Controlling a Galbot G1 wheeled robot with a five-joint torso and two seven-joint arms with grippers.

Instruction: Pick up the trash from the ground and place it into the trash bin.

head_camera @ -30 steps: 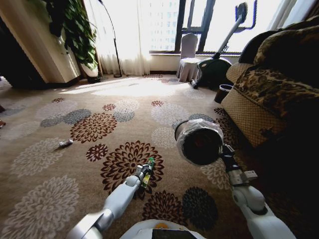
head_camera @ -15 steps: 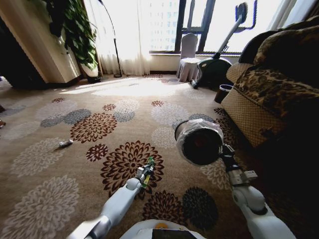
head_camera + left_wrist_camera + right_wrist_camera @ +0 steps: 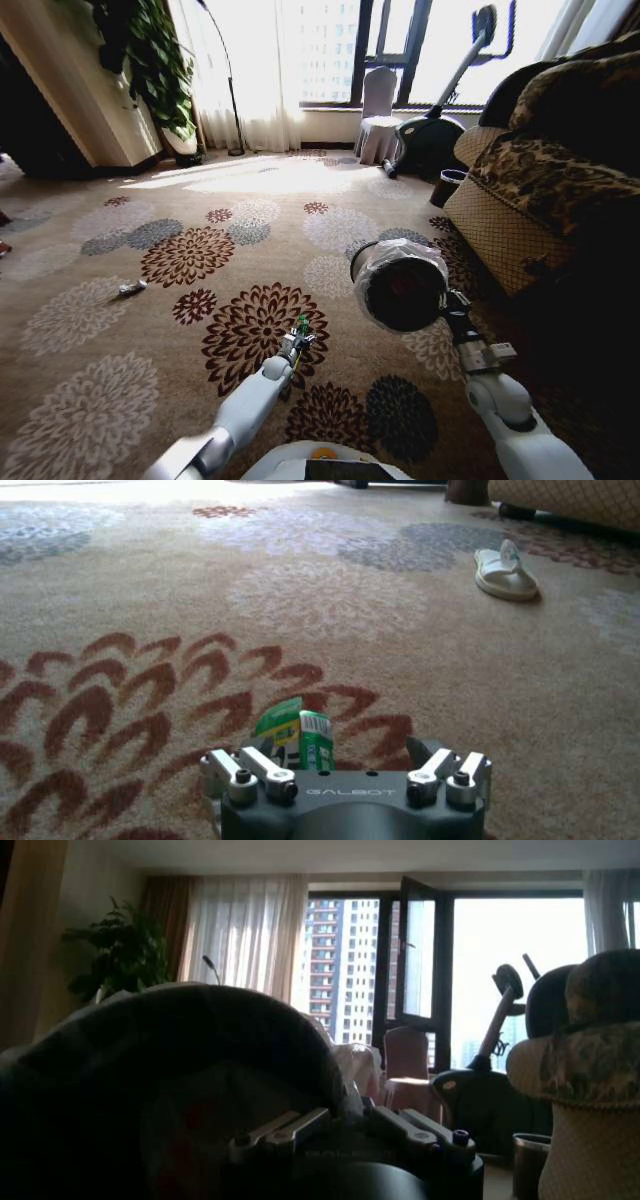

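Forward goes the left arm since a second ago, the left gripper reaching a little farther over the green wrapper on the carpet. Its fingers are open around the wrapper, which stands upright between them. The trash bin hangs off to its right and higher, mouth tipped toward the robot, gripped at the rim by the right gripper.
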